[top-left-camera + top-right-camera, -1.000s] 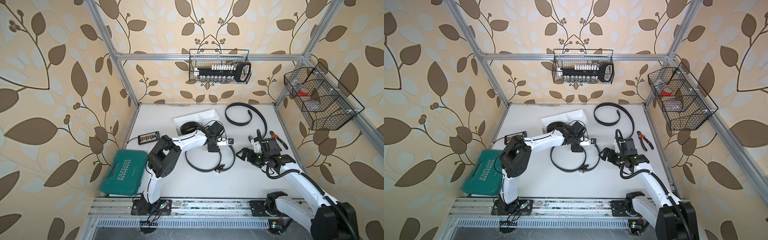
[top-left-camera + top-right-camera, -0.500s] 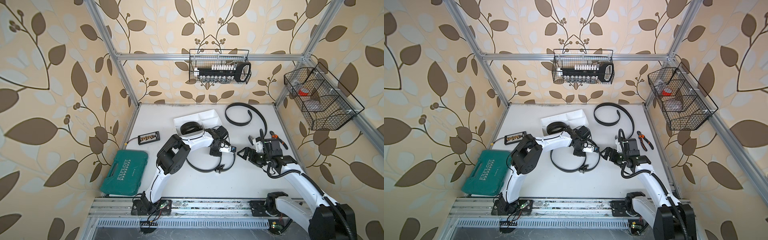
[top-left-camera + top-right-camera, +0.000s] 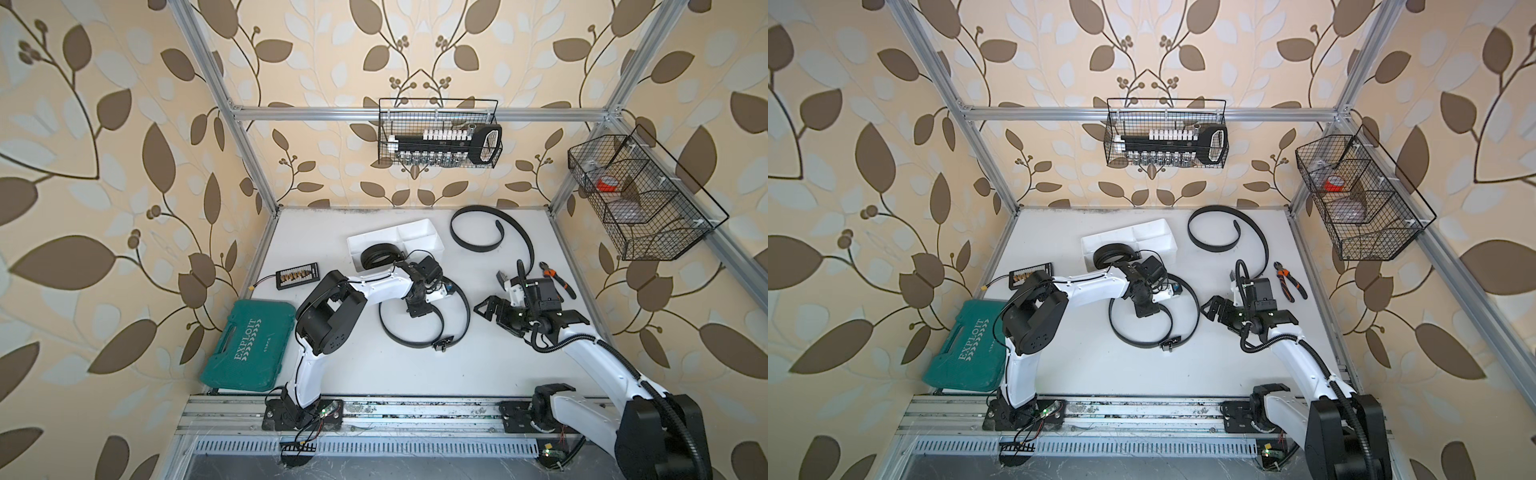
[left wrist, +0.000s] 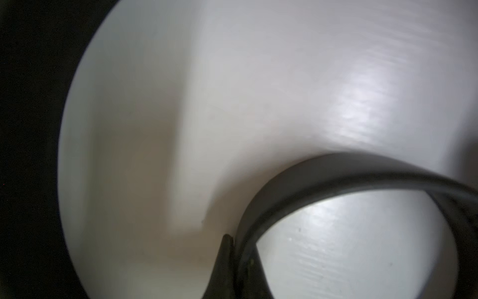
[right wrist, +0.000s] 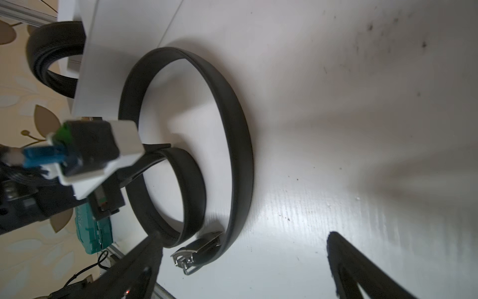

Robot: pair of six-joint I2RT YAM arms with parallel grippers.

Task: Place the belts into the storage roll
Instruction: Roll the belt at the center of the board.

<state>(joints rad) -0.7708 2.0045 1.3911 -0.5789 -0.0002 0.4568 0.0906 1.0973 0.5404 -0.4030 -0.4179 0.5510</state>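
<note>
The looped belt [image 3: 419, 337] lies on the table [image 3: 374, 374] in front of the storage roll [image 3: 419, 230], apart from it. The strap stands on edge in two open curves, an inner loop inside a wider outer one. Its metal buckle [image 5: 196, 249] rests on the table at the near end of the loops.

The left gripper [image 3: 417, 311] is closed on this belt. In the left wrist view, the strap [image 4: 336, 168] passes between the two dark fingertips [image 4: 226, 259], which are pinched together against it. The grip is on the inner loop, on the side toward the tray.

The coiled belt [image 3: 376, 258] is wound into a tight ring. It sits in the compartment at the near left end of the storage roll. The other compartments that can be seen show bare white floor.

The third belt [image 3: 490, 232] lies uncoiled in a wide arc at the back right of the table, just beside the tray's right end.

The right gripper [image 3: 496, 313] hangs low over the table to the right of the looped belt. Its jaws stand wide apart and hold nothing.

Pliers [image 3: 557, 278] with orange handles lie near the right edge. A green tool case [image 3: 249, 345] lies at the near left, beside the left arm's base.
</note>
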